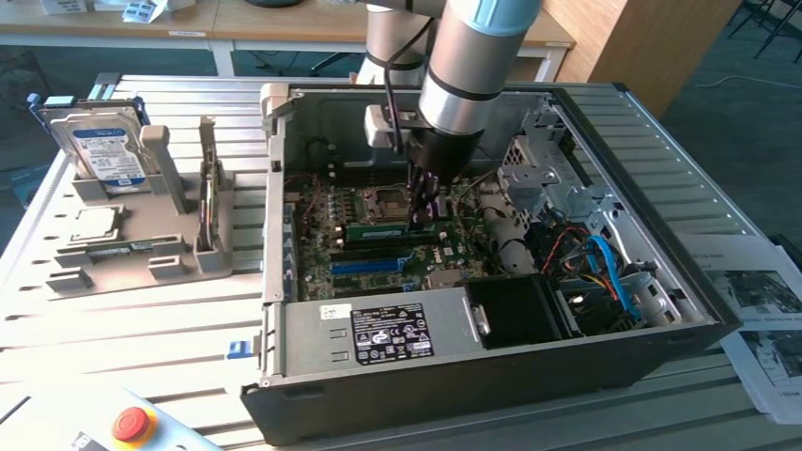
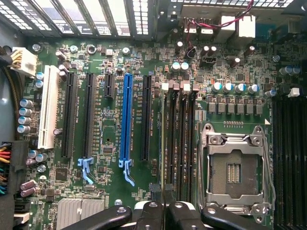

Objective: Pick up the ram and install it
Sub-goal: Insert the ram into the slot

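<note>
The ram (image 1: 376, 228) is a thin green stick standing on edge along a memory slot on the motherboard inside the open computer case (image 1: 701, 310). My gripper (image 1: 424, 218) reaches straight down into the case at the stick's end toward the exterior view's right, and hides that end. In the wrist view the black fingers (image 2: 148, 213) are pressed together, and the ram (image 2: 164, 143) shows edge-on as a thin line over the memory slot farthest from the processor socket (image 2: 235, 167). The gripper (image 2: 165, 206) is shut on the ram's end.
A long blue slot (image 2: 126, 120) and black slots lie beside the memory slots. The power supply (image 1: 376, 334) and blue cables (image 1: 608, 272) crowd the case's near side. A grey fixture (image 1: 138, 254) holds a hard drive (image 1: 107, 150) on the exterior view's left. A red button (image 1: 131, 425) sits near the front.
</note>
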Controlling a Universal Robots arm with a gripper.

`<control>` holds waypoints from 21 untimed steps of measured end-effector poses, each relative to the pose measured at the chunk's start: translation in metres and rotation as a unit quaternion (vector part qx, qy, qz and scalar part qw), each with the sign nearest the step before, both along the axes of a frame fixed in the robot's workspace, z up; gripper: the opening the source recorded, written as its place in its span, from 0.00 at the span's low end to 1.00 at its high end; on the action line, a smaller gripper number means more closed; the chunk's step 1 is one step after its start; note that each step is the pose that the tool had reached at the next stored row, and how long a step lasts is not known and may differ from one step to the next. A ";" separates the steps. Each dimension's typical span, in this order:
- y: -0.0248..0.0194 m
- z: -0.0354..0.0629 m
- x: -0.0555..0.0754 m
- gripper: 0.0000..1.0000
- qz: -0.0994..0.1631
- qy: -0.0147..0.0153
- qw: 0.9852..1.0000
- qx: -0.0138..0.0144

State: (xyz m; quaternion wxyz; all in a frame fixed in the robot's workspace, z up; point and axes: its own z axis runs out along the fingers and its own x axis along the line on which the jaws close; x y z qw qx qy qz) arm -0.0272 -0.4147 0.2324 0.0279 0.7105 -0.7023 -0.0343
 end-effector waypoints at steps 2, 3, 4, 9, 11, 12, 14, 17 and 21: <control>0.0000 0.0000 0.000 0.12 0.000 -0.001 1.000 0.000; 0.0000 0.0000 0.000 0.12 0.000 -0.001 1.000 0.000; 0.0000 0.0000 -0.001 0.12 0.000 -0.002 1.000 0.000; 0.0000 0.0000 -0.001 0.12 0.000 -0.005 1.000 0.000; 0.0000 0.0000 -0.001 0.12 0.000 -0.006 1.000 0.000; 0.0000 0.0000 -0.001 0.12 0.000 -0.006 1.000 0.000; 0.0003 0.0000 -0.002 0.12 0.000 -0.006 1.000 0.000; 0.0006 0.0000 -0.003 0.12 0.000 -0.006 1.000 0.000; 0.0006 -0.0001 -0.003 0.12 0.000 -0.006 1.000 0.000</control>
